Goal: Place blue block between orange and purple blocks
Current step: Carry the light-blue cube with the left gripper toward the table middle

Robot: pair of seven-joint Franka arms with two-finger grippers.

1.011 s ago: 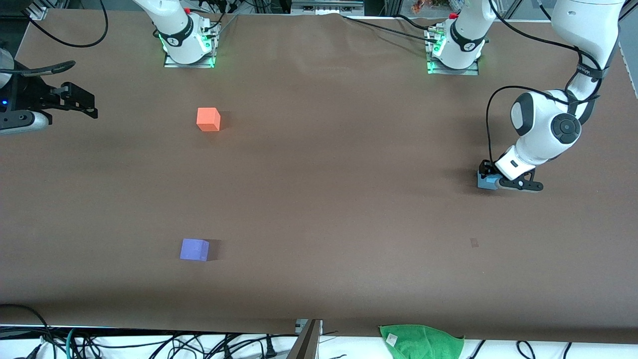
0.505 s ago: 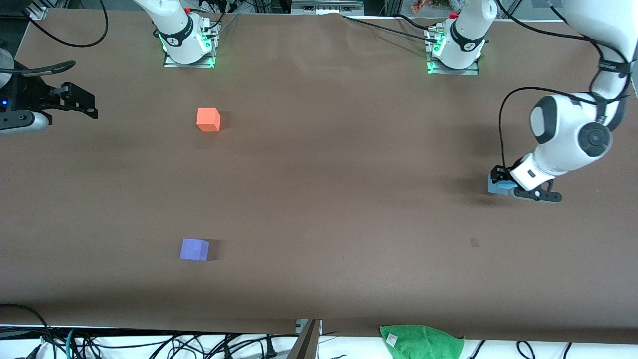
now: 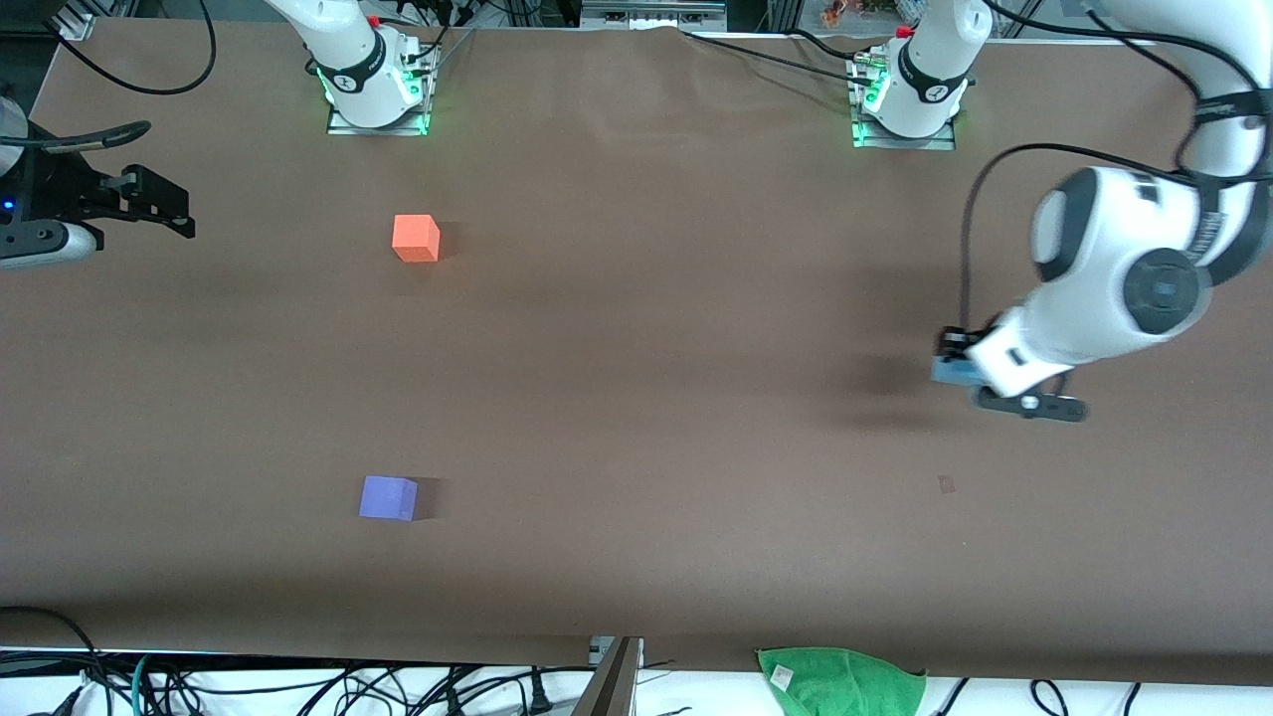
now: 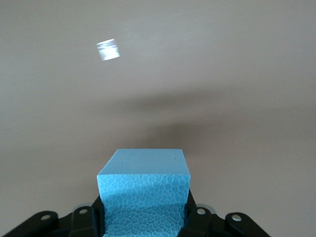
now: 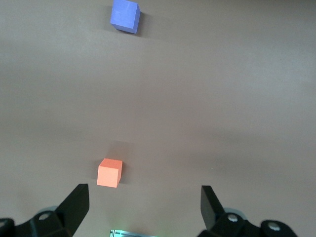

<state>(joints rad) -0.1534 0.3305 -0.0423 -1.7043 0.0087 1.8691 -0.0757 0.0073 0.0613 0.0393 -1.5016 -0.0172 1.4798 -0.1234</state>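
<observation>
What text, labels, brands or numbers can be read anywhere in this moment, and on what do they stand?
No text can be read in full.
Dark lettering runs along the band on the left arm: too small to read.
A round mark on each arm base collar: a logo, not readable.
A white tag on the green cloth: too small to read.
The blue block, orange block and purple block: plain faces, no markings.

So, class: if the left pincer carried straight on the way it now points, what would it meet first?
The left pincer, shut on the blue block, points down at the table; bare tabletop looks first, a good way below.
</observation>
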